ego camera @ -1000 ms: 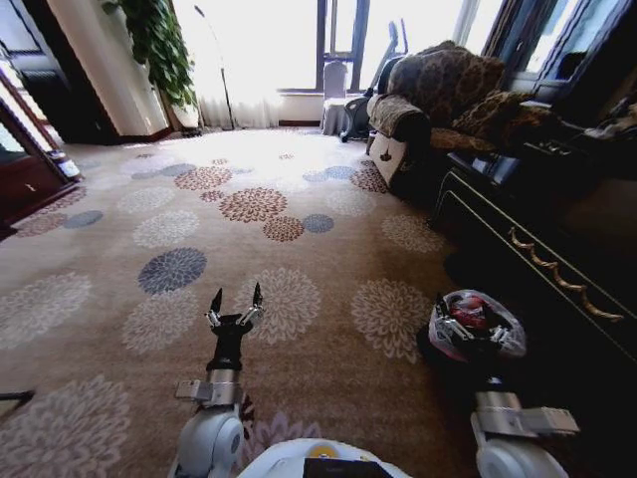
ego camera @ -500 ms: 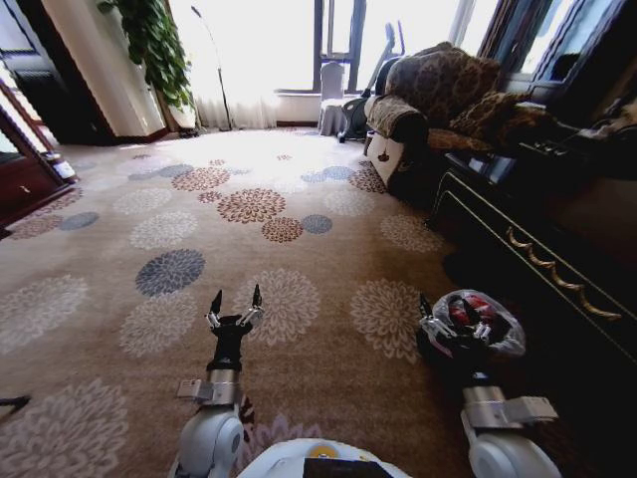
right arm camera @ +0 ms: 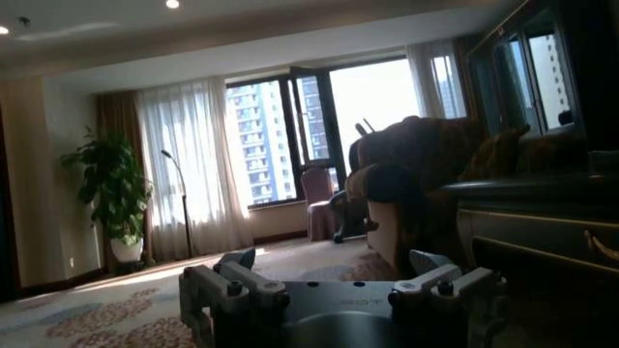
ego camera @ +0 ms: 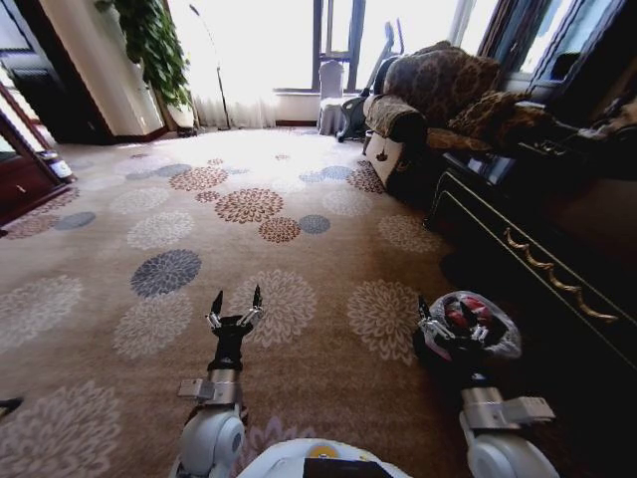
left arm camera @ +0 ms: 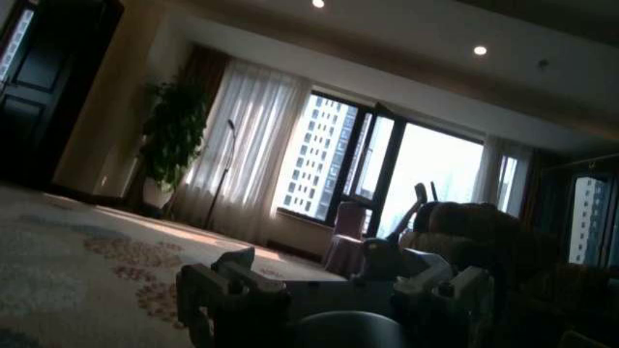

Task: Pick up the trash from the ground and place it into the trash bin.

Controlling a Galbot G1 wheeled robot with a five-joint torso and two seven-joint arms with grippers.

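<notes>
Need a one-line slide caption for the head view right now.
Both open grippers, left and right, hover over floral carpet; bag-lined black bin beside the right.

Our right tool [ego camera: 453,327] hides the near rim of the small black bag-lined trash bin [ego camera: 493,334]; the reddish trash [ego camera: 476,309] inside is too small to identify. Both our forearms are cut off at the head view's lower edge.

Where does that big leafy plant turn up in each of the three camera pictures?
Head view: the plant is at the top left, by the wall.
Left wrist view: plant by the curtain's outer edge.
Right wrist view: plant by the same curtain.
Shared landmark: the bright window.
</notes>
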